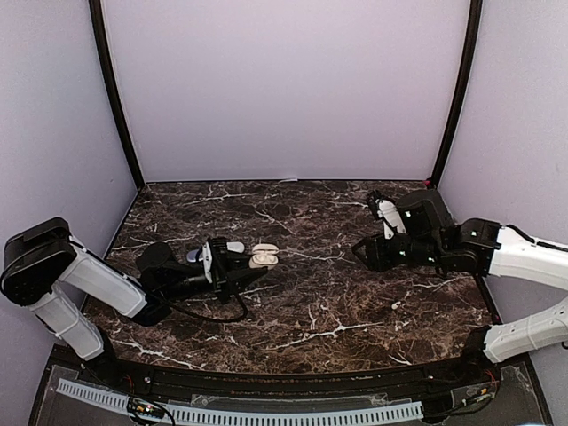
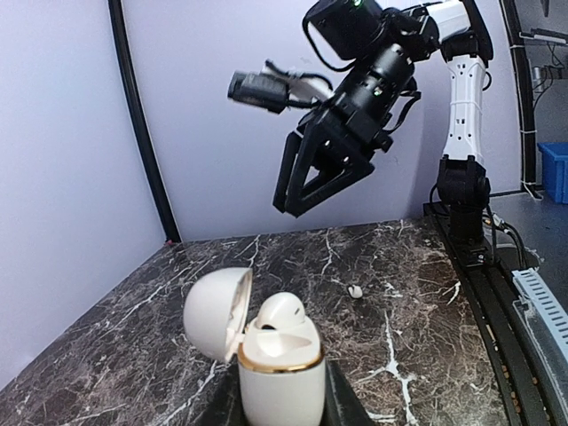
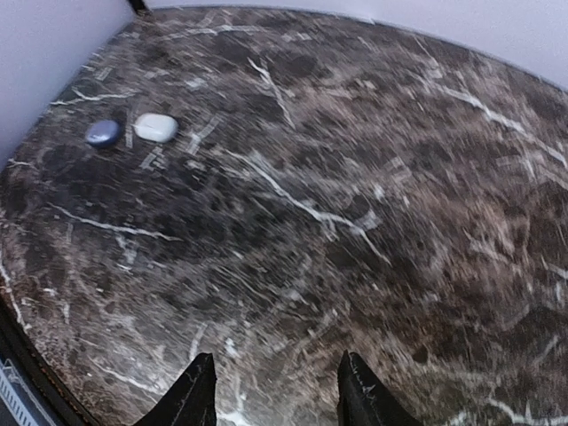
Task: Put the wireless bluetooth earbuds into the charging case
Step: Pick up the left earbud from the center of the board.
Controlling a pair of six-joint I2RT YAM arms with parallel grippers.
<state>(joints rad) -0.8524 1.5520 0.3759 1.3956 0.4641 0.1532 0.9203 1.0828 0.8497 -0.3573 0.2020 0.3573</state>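
White glossy charging case [image 2: 280, 377], egg-shaped with gold rim, lower centre of left wrist view. Left gripper [image 2: 282, 406] clamped on its body, keeping it upright. Lid [image 2: 216, 312] swung open leftward so wells face up. Seated earbud [image 2: 282, 312], smooth and rounded, pokes above rim, likely not fully home. Mid-frame: tiny loose earbud [image 2: 355, 291] on marble table [image 2: 426, 355]. Top of frame: right gripper [image 3: 277, 395] aloft, jaws apart, empty.

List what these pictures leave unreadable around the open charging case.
- Left wrist view: bottom edge cuts off the charging case and the left fingers.
- Left wrist view: white speck on the table, too small to identify.
- Right wrist view: motion blur; dark pebble and white pebble, buds or cases unclear.
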